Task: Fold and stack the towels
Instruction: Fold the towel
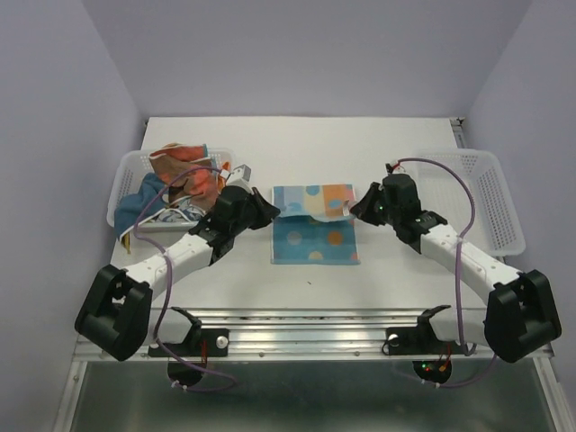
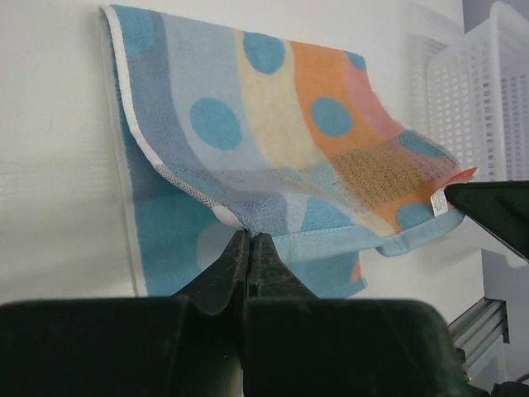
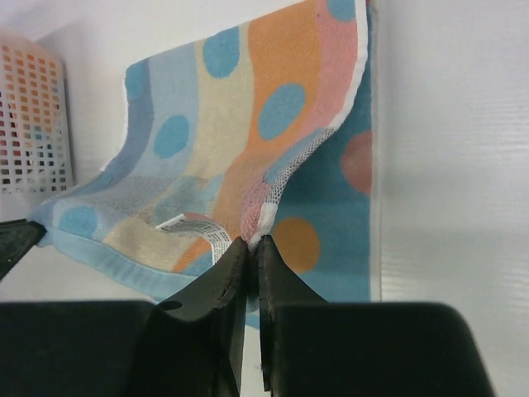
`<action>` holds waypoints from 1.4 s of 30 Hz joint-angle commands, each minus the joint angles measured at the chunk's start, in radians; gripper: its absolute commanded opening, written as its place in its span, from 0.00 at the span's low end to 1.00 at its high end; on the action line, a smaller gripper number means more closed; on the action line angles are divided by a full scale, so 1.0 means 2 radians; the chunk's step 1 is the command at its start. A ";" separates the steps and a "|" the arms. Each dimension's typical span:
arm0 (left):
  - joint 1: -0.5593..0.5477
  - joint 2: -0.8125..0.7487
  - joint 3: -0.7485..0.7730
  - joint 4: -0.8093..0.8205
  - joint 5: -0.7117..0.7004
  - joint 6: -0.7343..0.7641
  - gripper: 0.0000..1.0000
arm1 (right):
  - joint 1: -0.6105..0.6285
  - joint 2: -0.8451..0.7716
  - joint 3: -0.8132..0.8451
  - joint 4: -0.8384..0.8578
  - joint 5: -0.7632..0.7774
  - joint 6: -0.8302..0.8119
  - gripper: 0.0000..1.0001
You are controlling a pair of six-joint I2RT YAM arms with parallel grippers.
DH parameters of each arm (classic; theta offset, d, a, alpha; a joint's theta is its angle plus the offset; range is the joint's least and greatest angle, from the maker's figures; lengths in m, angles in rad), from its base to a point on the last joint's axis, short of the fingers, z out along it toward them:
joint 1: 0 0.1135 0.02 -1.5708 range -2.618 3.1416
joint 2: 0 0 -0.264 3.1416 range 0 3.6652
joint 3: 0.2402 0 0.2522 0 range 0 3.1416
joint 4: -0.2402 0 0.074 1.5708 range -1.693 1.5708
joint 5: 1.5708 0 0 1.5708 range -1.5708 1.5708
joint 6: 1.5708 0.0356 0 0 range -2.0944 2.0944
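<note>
My left gripper (image 2: 250, 236) and right gripper (image 3: 252, 241) each pinch a corner of the dotted towel (image 1: 315, 238), holding its edge up to fold evenly.

The left arm (image 1: 175, 256) stretches from its base at seven o'clock toward two o'clock, forearm low. The left gripper (image 1: 268, 214) is pinched tight on a corner of the towel (image 1: 315, 241). The right arm (image 1: 459, 256) mirrors it, reaching toward ten o'clock. The right gripper (image 1: 358, 209) is clamped on the towel's opposite corner.
</note>
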 commanded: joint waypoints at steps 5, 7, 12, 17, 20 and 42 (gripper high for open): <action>-0.029 -0.066 -0.037 -0.002 -0.031 -0.033 0.00 | 0.007 -0.077 -0.045 -0.026 0.006 0.013 0.01; -0.035 -0.075 -0.050 -0.005 -0.038 -0.038 0.00 | 0.009 -0.085 -0.058 -0.027 -0.012 0.015 0.01; -0.039 -0.081 -0.065 -0.013 -0.041 -0.043 0.00 | 0.011 -0.091 -0.083 -0.023 -0.024 0.023 0.01; -0.043 -0.080 -0.083 -0.018 -0.037 -0.048 0.00 | 0.014 -0.077 -0.121 0.000 -0.050 0.034 0.02; -0.051 -0.076 -0.088 -0.025 -0.030 -0.051 0.00 | 0.017 -0.062 -0.138 0.010 -0.053 0.036 0.05; -0.069 -0.077 -0.035 -0.109 -0.102 -0.026 0.72 | 0.024 -0.061 -0.090 -0.031 -0.007 0.002 0.66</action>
